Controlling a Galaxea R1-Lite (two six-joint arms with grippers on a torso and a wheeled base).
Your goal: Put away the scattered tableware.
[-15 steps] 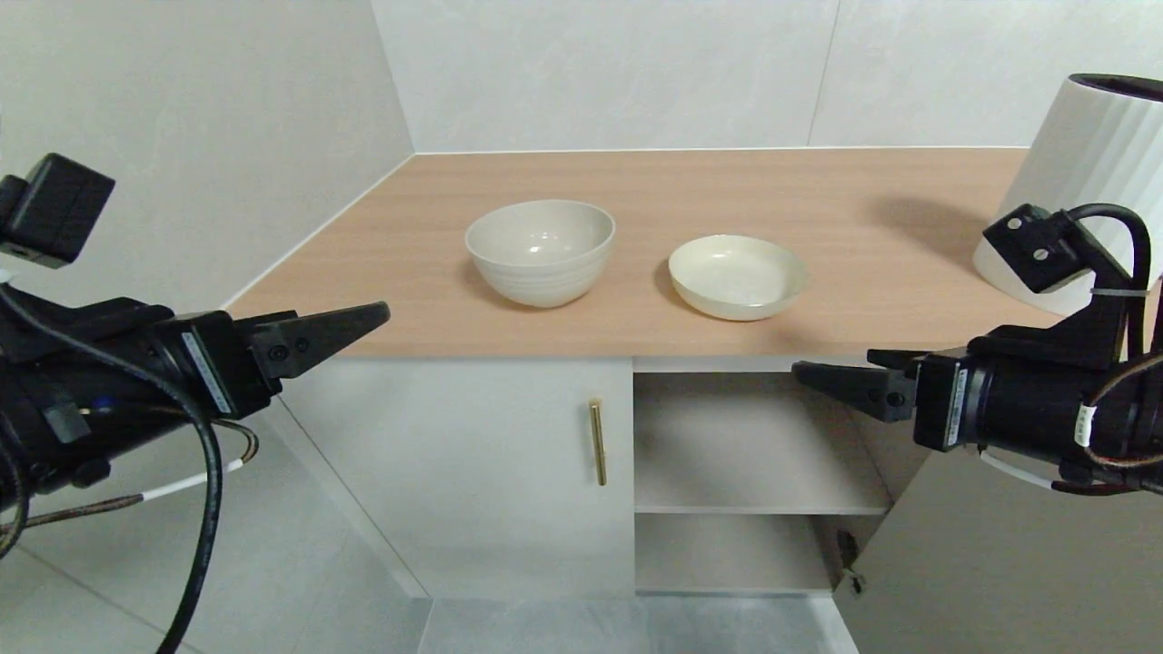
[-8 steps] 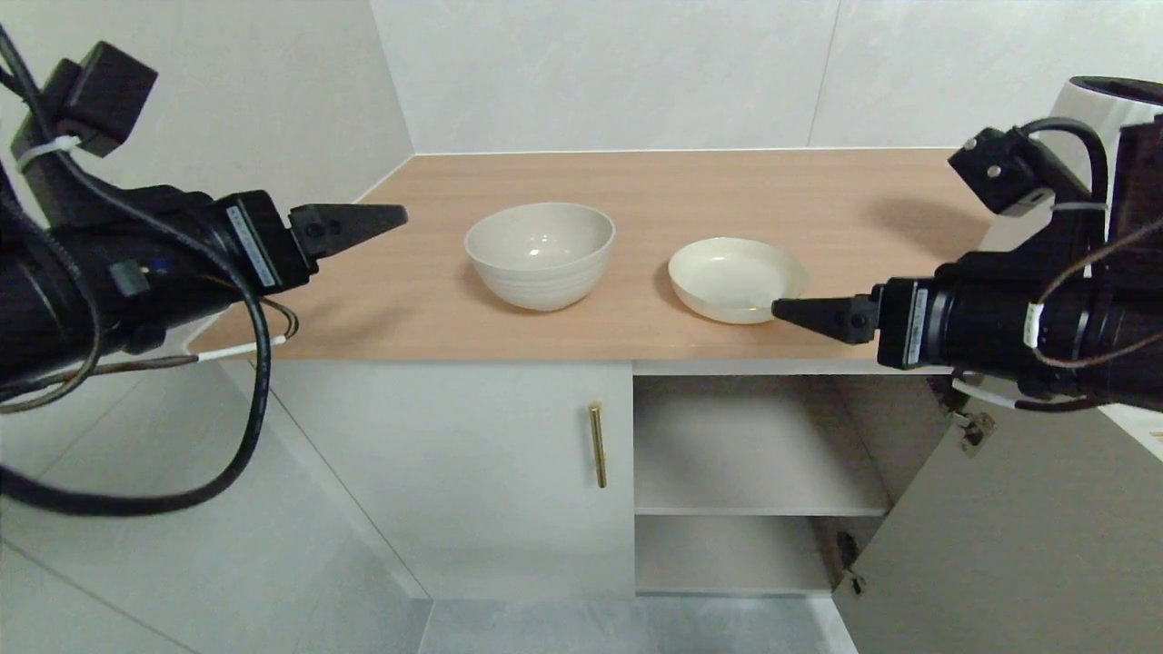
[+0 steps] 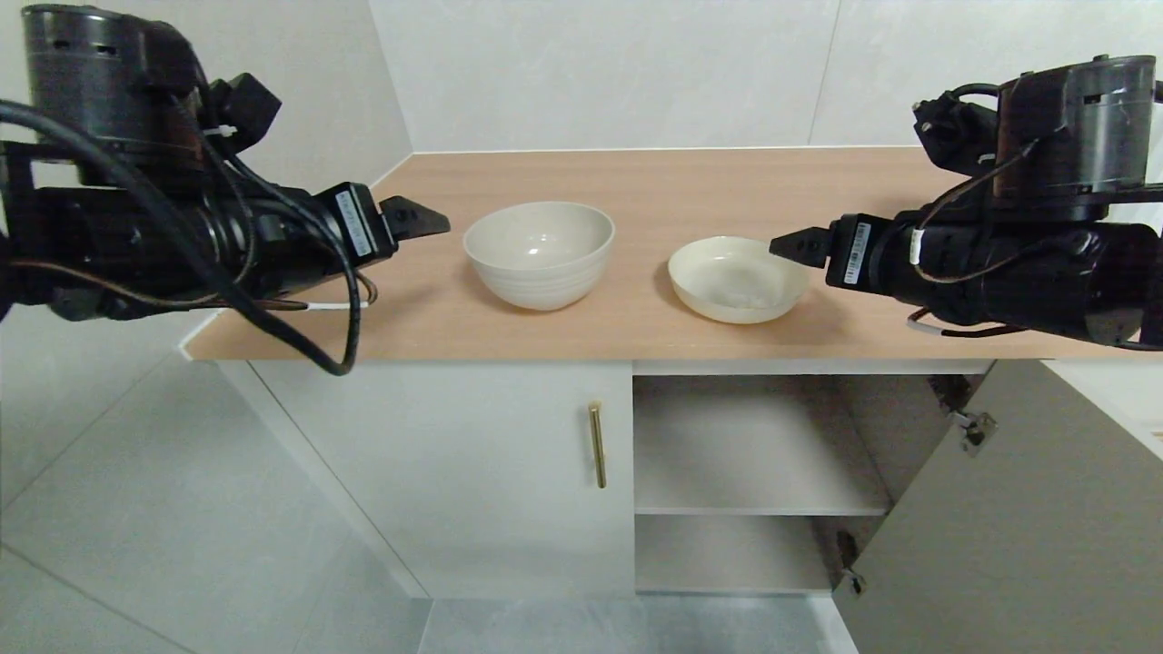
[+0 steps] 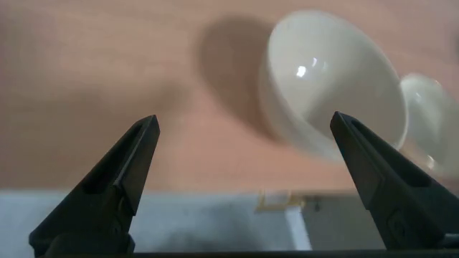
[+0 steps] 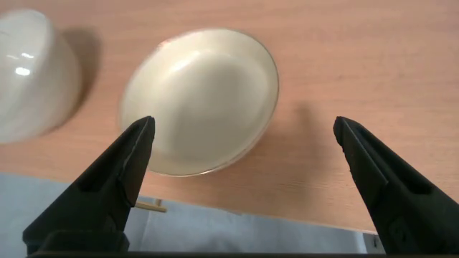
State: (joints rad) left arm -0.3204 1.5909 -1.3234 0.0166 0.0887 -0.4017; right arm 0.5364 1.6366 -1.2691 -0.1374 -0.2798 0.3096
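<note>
Grasping is judged pending: the left gripper (image 3: 427,221) and right gripper (image 3: 786,243), both spread, are aimed at the deep bowl (image 3: 540,252) and shallow dish (image 3: 738,277); rims must be straddled next.

Pale, glossy back wall (image 3: 600,73) and left wall (image 3: 309,54), meeting in a corner, with thin seams between panels. Against them, a wood-grain worktop (image 3: 690,182), edged in white along the walls. Below, a white cabinet (image 3: 436,391): left door (image 3: 454,490) closed, with a slim upright brass handle (image 3: 597,445) near its inner edge; right door (image 3: 981,545) swung wide open on metal hinges (image 3: 970,429), baring one shelf (image 3: 754,509) with a compartment above and another below. Light grey floor (image 3: 545,627) in front. Soft, even light, with faint shadows on the wood.
</note>
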